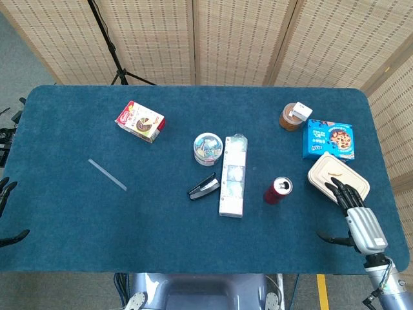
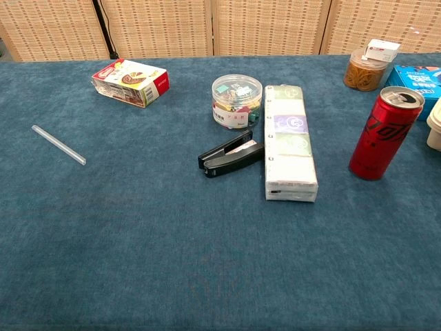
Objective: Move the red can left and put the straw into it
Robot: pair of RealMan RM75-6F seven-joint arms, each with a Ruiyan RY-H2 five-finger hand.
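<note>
Red can (image 1: 278, 190) stands left of right hand (image 1: 353, 210) (apart).

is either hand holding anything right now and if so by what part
Nothing is held. The right hand hovers open near the right table edge, apart from the red can. The left hand shows only fingertips at the left edge, nowhere near the straw.

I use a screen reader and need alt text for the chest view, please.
An upright open red can stands at right on a blue table, far from the clear straw lying at left. Between them lie a black stapler, a long tissue pack and a round tub of clips.
</note>
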